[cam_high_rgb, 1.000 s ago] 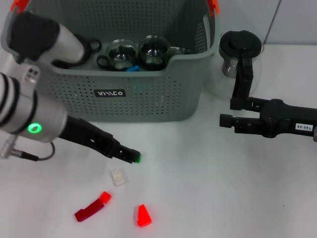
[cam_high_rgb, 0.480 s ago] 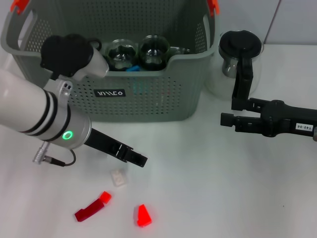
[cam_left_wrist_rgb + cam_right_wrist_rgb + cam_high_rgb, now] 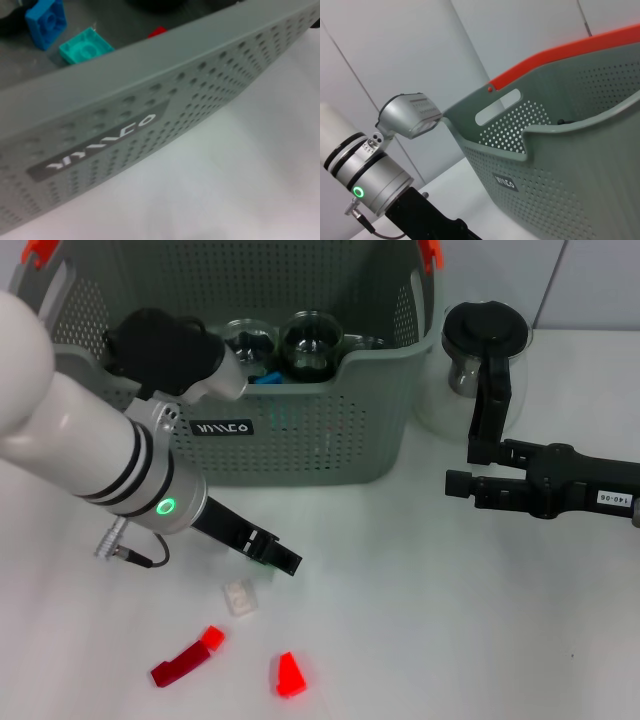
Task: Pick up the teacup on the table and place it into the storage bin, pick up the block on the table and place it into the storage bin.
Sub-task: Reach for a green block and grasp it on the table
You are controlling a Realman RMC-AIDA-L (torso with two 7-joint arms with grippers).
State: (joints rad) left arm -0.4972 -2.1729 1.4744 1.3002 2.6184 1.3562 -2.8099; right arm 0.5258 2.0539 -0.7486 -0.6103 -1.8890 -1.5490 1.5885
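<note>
Left arm slanted down from the near wall of the storage bin (image 3: 300,445) toward the table (image 3: 420,620), green status light lit on the wrist; left gripper (image 3: 272,557) low over the table, just in front of the bin and just above a small white block (image 3: 238,597). Spread of its fingers impossible to tell from any view. Right arm held level beside the bin's right end, right gripper (image 3: 458,484) pointing toward the bin, well above the table; its fingers wide open.

Inside the bin, against the near wall: two glass teacups (image 3: 311,343) side by side, a blue block (image 3: 46,22), a teal block (image 3: 86,46) and a scrap of red; no teacup visible on the table. Black label (image 3: 222,427) centred low on the near wall; orange clips (image 3: 432,252) at the upper rim corners; cut-out handle seen in the end wall from the right wrist view.

On the table in front of the bin, beyond the white block: a dark red bar-shaped block (image 3: 186,659) and a bright red wedge block (image 3: 290,674), both near the table's front edge, apart from each other and from the gripper. Open white surface from there across to the right arm.

Glass jug with black lid (image 3: 484,350) just beside the bin's right end, its upright black handle next to the right gripper.
</note>
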